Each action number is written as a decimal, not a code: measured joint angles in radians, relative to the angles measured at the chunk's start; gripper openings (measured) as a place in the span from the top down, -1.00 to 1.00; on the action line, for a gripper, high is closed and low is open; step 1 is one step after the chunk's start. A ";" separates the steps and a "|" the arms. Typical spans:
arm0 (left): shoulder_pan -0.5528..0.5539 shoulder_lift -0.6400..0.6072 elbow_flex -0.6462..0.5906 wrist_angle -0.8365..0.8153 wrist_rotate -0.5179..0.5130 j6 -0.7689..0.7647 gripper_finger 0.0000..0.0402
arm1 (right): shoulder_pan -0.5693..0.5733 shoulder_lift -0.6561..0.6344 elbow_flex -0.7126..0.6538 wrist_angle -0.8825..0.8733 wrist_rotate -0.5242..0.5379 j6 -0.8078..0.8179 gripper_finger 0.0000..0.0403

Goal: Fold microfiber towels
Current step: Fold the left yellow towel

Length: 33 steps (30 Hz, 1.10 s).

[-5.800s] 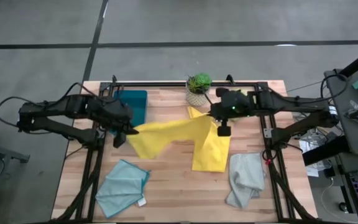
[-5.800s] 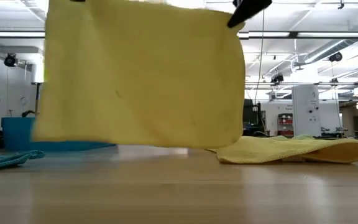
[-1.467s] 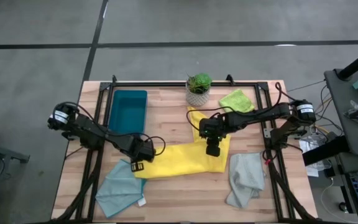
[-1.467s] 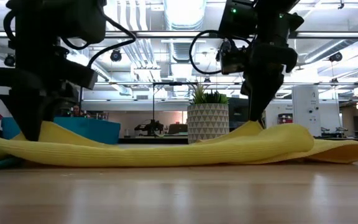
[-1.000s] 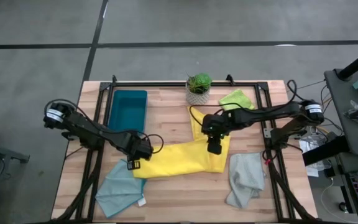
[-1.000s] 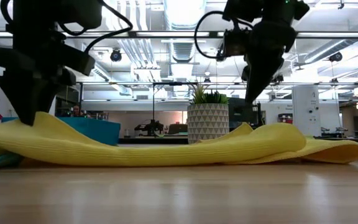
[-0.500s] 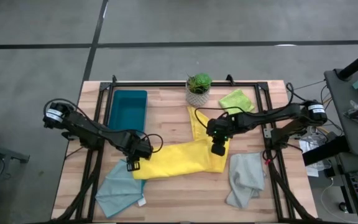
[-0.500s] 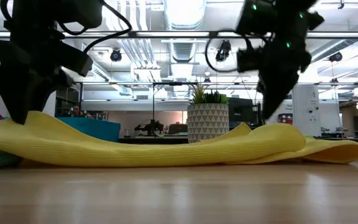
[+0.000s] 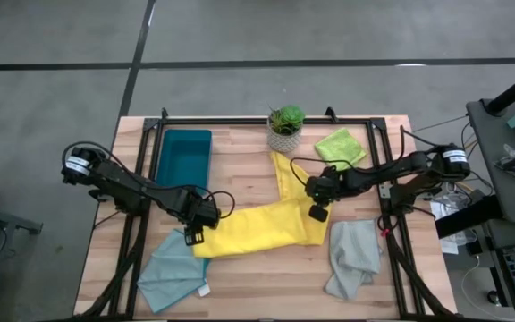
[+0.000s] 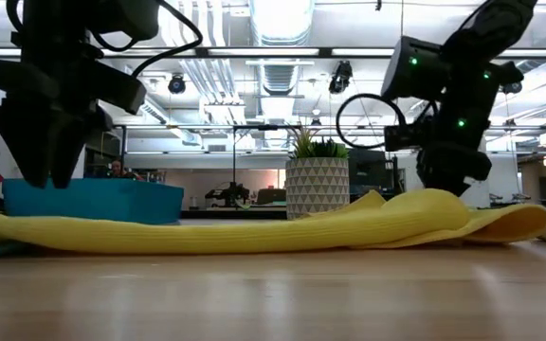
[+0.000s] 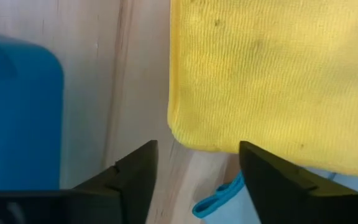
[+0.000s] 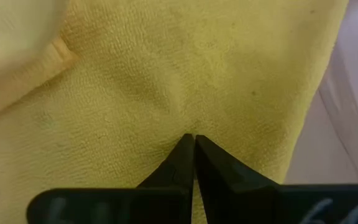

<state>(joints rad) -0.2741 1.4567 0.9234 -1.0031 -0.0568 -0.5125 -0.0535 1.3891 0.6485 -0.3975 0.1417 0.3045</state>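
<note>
Since a second ago: left claw (image 9: 192,236) let go and spread wide, now above the left end of the yellow towel (image 9: 257,225); right claw (image 9: 316,213) slid right and pressed together, down on another yellow towel just past that same towel's right end. Yellow towel flat across mid-tabletop (image 9: 249,170), overlapping a second yellow towel (image 9: 285,176) running toward the potted plant (image 9: 284,127); teal towel (image 9: 175,271) near-left, just touching the yellow one's left end. Grey towel (image 9: 353,257) near-right, lime towel (image 9: 340,146) far-right, teal tray (image 9: 184,154) far-left.
</note>
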 joint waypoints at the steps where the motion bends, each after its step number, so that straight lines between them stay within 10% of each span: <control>1: 0.000 0.000 0.000 0.000 -0.002 0.005 -0.17 | -0.005 0.000 -0.007 0.001 0.001 -0.002 0.96; 22: -0.004 0.124 -0.002 0.484 -0.184 0.101 -0.26 | -0.118 -0.116 -0.018 -0.208 0.046 -0.097 0.96; 33: -0.076 0.257 0.001 0.504 -0.135 0.104 0.33 | -0.111 -0.164 -0.018 -0.154 0.042 -0.090 0.96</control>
<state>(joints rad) -0.3497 1.7141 0.9248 -0.4989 -0.1916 -0.4084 -0.1640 1.2251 0.6308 -0.5517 0.1841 0.2148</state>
